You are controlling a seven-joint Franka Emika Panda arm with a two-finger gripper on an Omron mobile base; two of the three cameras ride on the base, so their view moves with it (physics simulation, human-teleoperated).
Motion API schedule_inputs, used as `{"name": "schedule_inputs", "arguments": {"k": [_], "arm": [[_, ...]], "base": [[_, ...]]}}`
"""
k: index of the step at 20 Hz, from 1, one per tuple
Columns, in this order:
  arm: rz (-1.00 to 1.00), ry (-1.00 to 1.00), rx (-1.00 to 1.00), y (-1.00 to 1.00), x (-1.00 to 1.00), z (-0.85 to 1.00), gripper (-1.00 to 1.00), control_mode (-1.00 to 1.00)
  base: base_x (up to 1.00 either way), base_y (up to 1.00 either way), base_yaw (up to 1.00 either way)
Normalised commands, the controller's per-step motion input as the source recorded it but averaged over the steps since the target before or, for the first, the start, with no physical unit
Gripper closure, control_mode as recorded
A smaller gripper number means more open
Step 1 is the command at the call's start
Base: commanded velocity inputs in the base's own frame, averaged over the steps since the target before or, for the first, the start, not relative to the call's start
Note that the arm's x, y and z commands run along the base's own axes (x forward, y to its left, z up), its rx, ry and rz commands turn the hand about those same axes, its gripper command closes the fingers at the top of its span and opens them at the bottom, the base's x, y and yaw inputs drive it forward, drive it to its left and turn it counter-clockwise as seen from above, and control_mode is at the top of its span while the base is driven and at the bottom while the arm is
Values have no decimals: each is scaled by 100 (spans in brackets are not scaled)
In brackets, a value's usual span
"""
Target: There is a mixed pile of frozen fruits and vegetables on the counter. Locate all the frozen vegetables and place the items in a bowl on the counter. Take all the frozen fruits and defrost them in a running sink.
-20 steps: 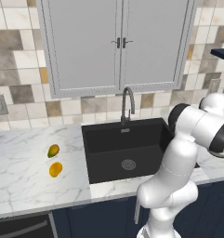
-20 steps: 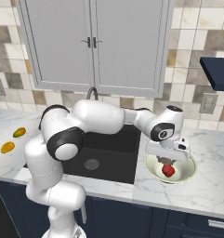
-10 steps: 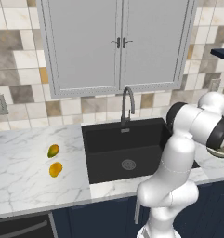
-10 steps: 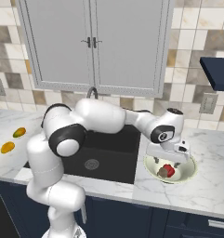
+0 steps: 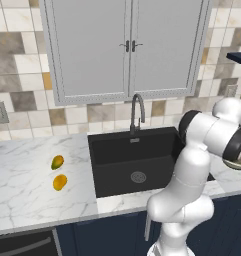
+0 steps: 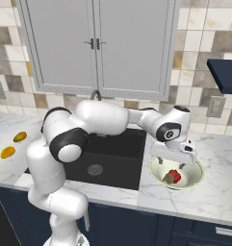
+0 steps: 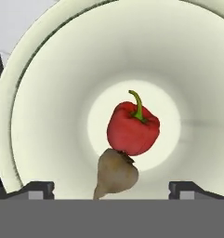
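Your gripper [image 6: 183, 162] hangs just above the bowl [image 6: 197, 178] at the right of the sink [image 5: 112, 150], its fingers [image 7: 36, 189] spread wide and holding nothing. In the hand view a glossy red pepper [image 7: 133, 130] sits at the middle of the bowl floor with the grey-brown lump [image 7: 115, 175] touching its lower edge; both lie clear of the fingertips, which stand well apart at either side. Judged from that, the vegetable half of your job looks done: both vegetables are in the bowl on the worktop [image 6: 218, 197]. The fruit half is not begun. The two mangoes [image 5: 57, 162] [image 5: 60, 182] lie on the worktop left of the sink, near each other but apart, far across the basin from your gripper. No water can be seen at the faucet [image 5: 137, 111], and the black basin holds nothing but its drain [image 5: 138, 176], so as far as the pictures tell, the tap has yet to be turned on. What remains for you: lift clear of the bowl, cross to the left side, carry each mango into the sink, and get the water running.
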Motion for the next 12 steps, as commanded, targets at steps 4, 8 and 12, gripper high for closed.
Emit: {"name": "schedule_inputs", "arguments": {"k": [4, 8, 12], "arm": [[0, -2, 3, 25, -1, 47, -100, -100], [0, -4, 0, 43, -2, 29, -100, -100], [0, -6, 0, 55, -3, 22, -100, -100]], "base": [[0, 0, 0], [0, 0, 0], [0, 0, 0]]}}
